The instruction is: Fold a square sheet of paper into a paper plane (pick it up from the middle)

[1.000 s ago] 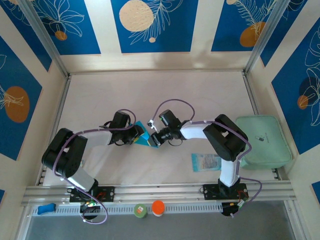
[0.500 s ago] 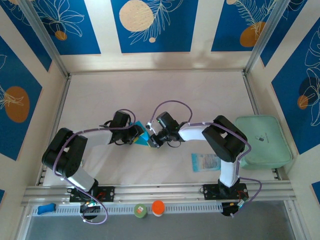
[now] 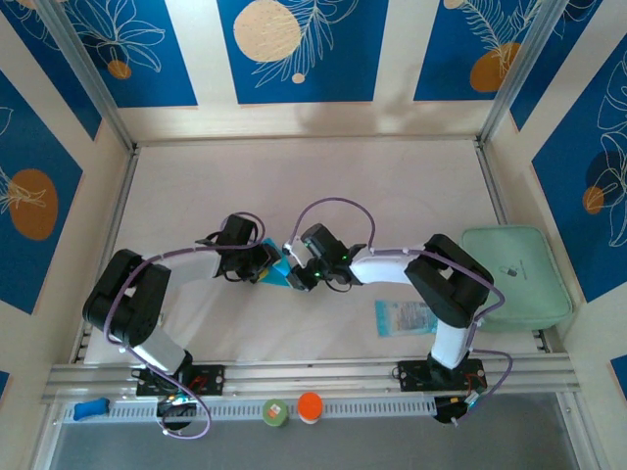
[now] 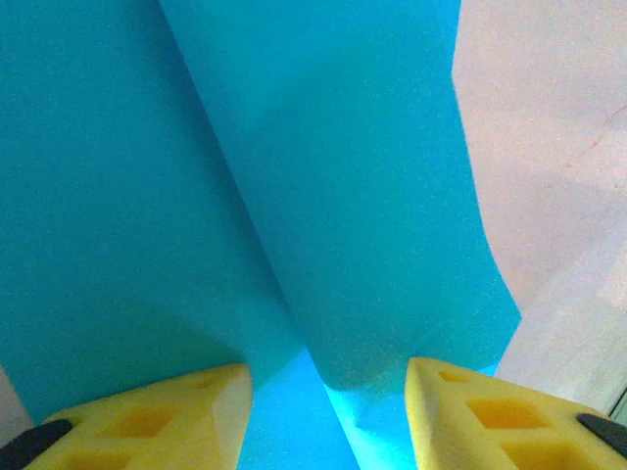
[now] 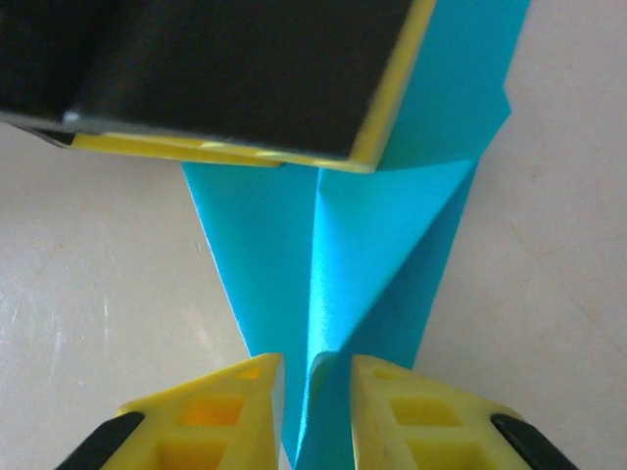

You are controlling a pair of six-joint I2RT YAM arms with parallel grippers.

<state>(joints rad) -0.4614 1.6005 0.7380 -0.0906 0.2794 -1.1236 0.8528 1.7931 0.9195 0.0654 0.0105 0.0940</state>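
I looked down on a pale cream worktop point(image 3: 323, 186), matt and boxed in by walls point(image 3: 294, 49) of blue leaf-print panels and white strips. Toward its near middle, the cyan paper plane point(image 3: 281, 271) sat half folded between my two arms. My right hand point(image 5: 313, 364) was pinched shut on its centre crease. My left hand point(image 4: 325, 380) stood with fingers apart, the paper's raised fold between them. A mint-green pad point(image 3: 514, 277) lay at the right edge, with a printed packet point(image 3: 402, 316) near it.

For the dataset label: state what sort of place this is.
Probably a robot lab test cell: a white table walled by blue leaf-print panels, aluminium rails, and two bolted arms working cyan paper.
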